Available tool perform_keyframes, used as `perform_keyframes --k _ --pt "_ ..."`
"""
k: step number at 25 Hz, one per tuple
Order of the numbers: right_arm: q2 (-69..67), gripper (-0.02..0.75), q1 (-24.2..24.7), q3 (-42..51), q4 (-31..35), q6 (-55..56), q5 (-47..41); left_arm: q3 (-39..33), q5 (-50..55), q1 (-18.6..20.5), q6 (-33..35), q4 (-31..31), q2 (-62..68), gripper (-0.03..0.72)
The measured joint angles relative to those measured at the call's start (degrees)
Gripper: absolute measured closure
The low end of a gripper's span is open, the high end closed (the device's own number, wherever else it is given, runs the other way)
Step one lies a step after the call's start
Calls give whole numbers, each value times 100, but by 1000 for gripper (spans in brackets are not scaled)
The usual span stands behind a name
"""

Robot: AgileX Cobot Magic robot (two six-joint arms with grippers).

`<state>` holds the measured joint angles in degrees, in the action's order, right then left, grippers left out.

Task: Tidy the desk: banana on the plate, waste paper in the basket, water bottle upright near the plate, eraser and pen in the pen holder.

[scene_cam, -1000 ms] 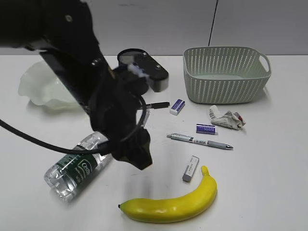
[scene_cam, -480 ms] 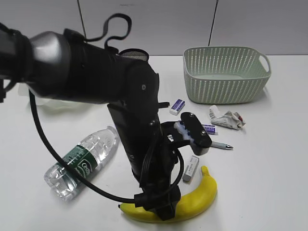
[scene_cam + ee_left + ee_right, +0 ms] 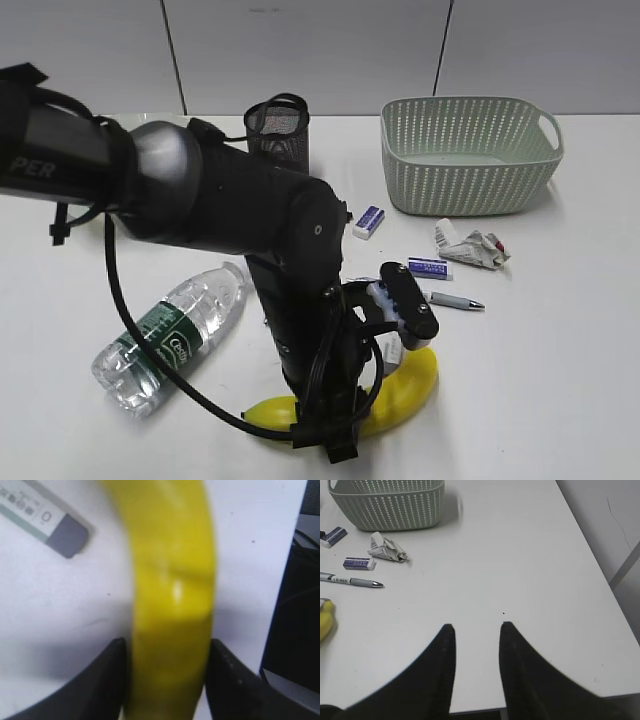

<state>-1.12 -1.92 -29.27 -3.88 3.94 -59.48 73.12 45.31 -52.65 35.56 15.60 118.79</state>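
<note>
Left claw (image 3: pixel 167 680) is straddling the banana (image 3: pixel 172 580), one finger on each side of its mid-body and right against the skin; can't tell from the wrist view whether it's clamping yet, so grip state unknown. Banana is lying flat on the tabletop (image 3: pixel 560 330) at the front edge, long axis running roughly left-right in the exterior view, fingers set across it, which is the right orientation for a pinch. Left arm is clearly the nearer one; right claw (image 3: pixel 476 630) is hanging over bare tabletop well apart from everything, fingers parted narrowly, carrying nothing. A grey-tipped eraser (image 3: pixel 45 522) is sitting just beside the banana, not touching. The plate is only partly showing here, mostly hiding behind the arm. White surface is looking smooth and slippery.
</note>
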Motion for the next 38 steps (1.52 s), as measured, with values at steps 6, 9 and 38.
perform_keyframes --k 6,9,38 --pt "0 487 0 0 0 0 0 11 28 -6 0 -59 -6 362" --pt "0 487 0 0 0 0 0 185 401 -6 0 -52 -109 362" --pt "0 488 0 0 5 0 0 1426 -906 4101 -737 -528 -1138 363"
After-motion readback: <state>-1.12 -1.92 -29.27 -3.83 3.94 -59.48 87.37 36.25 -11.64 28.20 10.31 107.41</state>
